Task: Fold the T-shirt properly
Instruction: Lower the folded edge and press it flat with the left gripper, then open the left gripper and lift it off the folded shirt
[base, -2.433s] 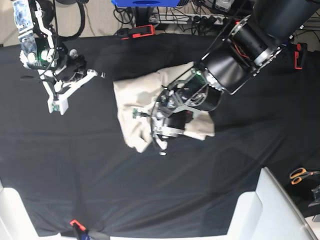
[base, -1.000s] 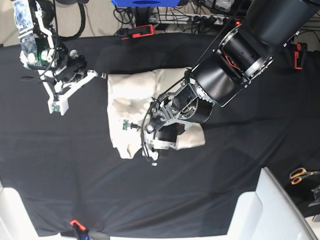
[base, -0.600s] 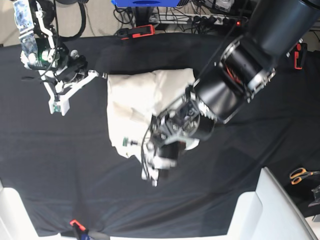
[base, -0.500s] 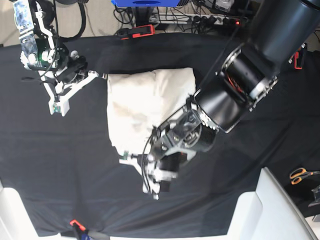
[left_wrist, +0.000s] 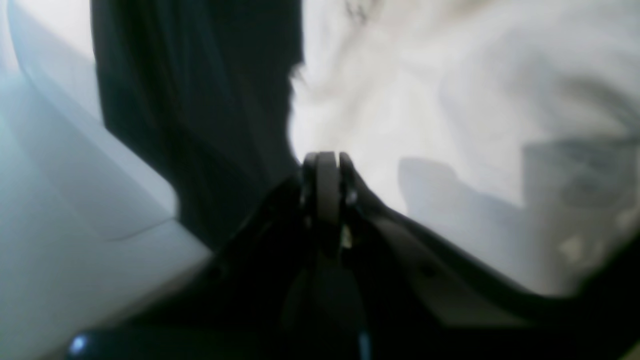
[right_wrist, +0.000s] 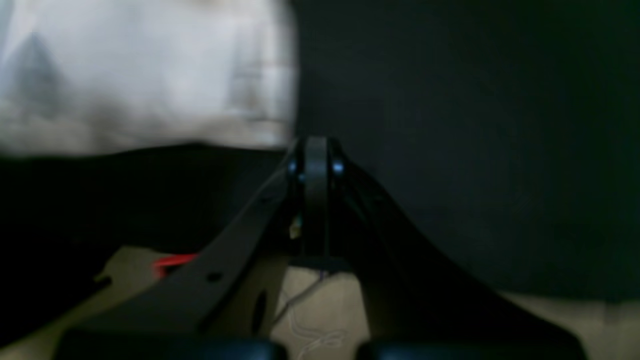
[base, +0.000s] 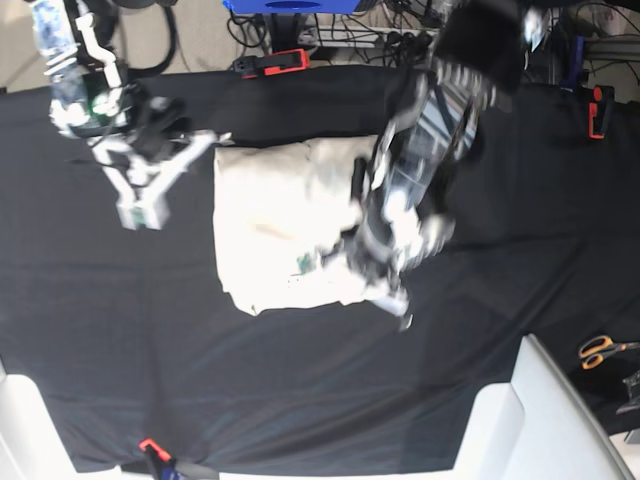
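Note:
The cream T-shirt (base: 285, 225) lies as a folded, wrinkled rectangle on the black cloth (base: 120, 330). My left gripper (base: 397, 305) appears as a motion blur over the shirt's lower right corner. In the left wrist view this gripper (left_wrist: 327, 160) is shut, nothing shows between its fingers, and the T-shirt (left_wrist: 450, 100) fills the space beyond it. My right gripper (base: 140, 212) hovers just left of the shirt's upper left corner. It is shut (right_wrist: 315, 150) and holds nothing, with the T-shirt (right_wrist: 140, 75) ahead of it to the left.
A white bin (base: 535, 420) stands at the front right, also in the left wrist view (left_wrist: 50, 200). Orange-handled scissors (base: 600, 350) lie at the right edge. Red clamps (base: 285, 62) (base: 600, 110) grip the cloth's far edge. Cables and a blue box (base: 290, 5) lie behind.
The left arm has swung up and to the right off the shirt's front edge, and its gripper has gone from open to shut. The right arm has shifted slightly toward the shirt.

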